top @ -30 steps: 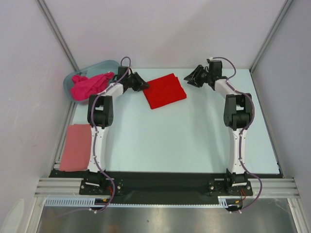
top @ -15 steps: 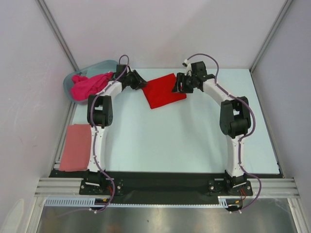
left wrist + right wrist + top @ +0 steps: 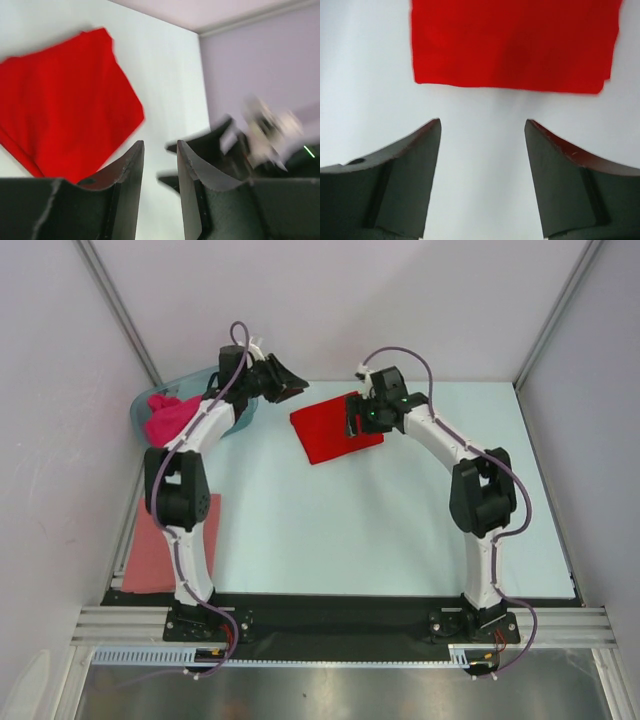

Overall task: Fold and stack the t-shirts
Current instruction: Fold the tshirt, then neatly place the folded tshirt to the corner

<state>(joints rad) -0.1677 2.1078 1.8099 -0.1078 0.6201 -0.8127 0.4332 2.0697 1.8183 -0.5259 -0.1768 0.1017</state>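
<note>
Red soft cloth folded into a flat, roughly square packet: this is the red t-shirt (image 3: 325, 435). It lies tilted on the pale, smooth table (image 3: 360, 530) in the upper middle of the overhead frame. Its surface is matte with faint creases, and in the right wrist view its near edge runs straight across the top of the frame.

Right gripper (image 3: 355, 418): its black, tapered fingers (image 3: 405, 170) are spread wide with nothing between them. It hangs at the right-hand side of the packet. In the wrist view, bare table shows between the fingers and the shirt's edge lies just beyond the tips.

Left gripper (image 3: 292, 386): it sits at the upper left of the packet, apart from it. Its fingers (image 3: 127, 185) are drawn close with only a slim gap, and they hold nothing. Its wrist view is blurred.

Translucent blue-grey plastic tub (image 3: 180, 383): it has rounded corners and stands at the upper left of the overhead frame, partly hidden by the left arm. It holds the magenta t-shirt (image 3: 165, 420), a crumpled, unfolded heap.

Salmon-pink t-shirt (image 3: 145, 555): a flat, folded rectangle at the lower left edge of the table. It is partly behind the left arm and well apart from the other two shirts.
</note>
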